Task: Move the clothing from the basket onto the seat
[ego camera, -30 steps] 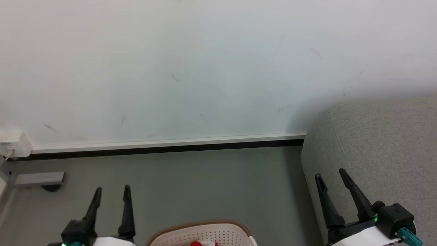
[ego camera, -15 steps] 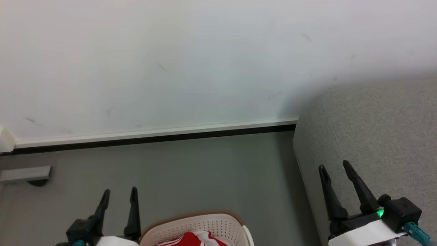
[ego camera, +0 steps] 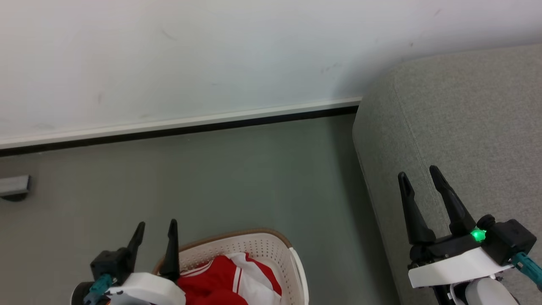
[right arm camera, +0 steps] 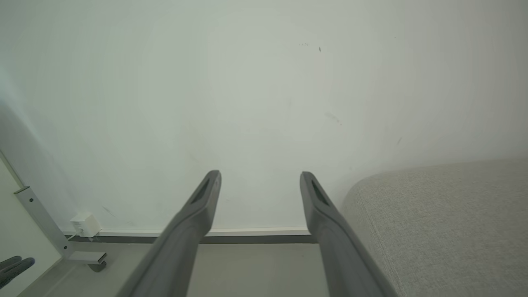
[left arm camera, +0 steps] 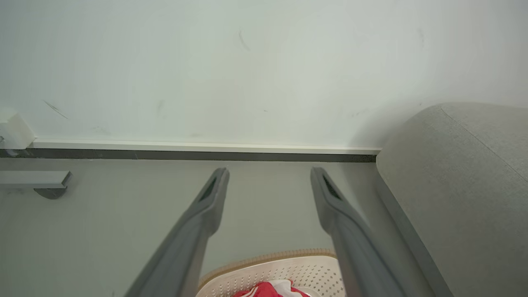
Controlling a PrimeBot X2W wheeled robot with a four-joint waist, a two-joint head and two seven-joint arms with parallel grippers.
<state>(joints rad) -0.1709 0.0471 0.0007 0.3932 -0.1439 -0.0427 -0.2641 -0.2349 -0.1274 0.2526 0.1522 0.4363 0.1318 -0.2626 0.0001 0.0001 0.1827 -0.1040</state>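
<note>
The head view has tipped downward since the earlier frame, so more of the basket [ego camera: 262, 250] and the red-and-white clothing [ego camera: 220, 279] lying in it now shows. The left pincer [ego camera: 156, 222] is spread and empty, with the basket just to its right. The right pincer [ego camera: 418, 170] is also spread and empty, above the rounded left edge of the seat [ego camera: 465, 127]. Bare floor [ego camera: 254, 169] lies open between the pincers, ahead to the skirting board [ego camera: 190, 123].

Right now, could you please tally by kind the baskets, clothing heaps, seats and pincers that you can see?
Baskets: 1, the basket
Clothing heaps: 1, the clothing, lying in the basket; separate garments cannot be told apart
Seats: 1, the seat
Pincers: 2, the left pincer and the right pincer, both open
Total: 5
</note>
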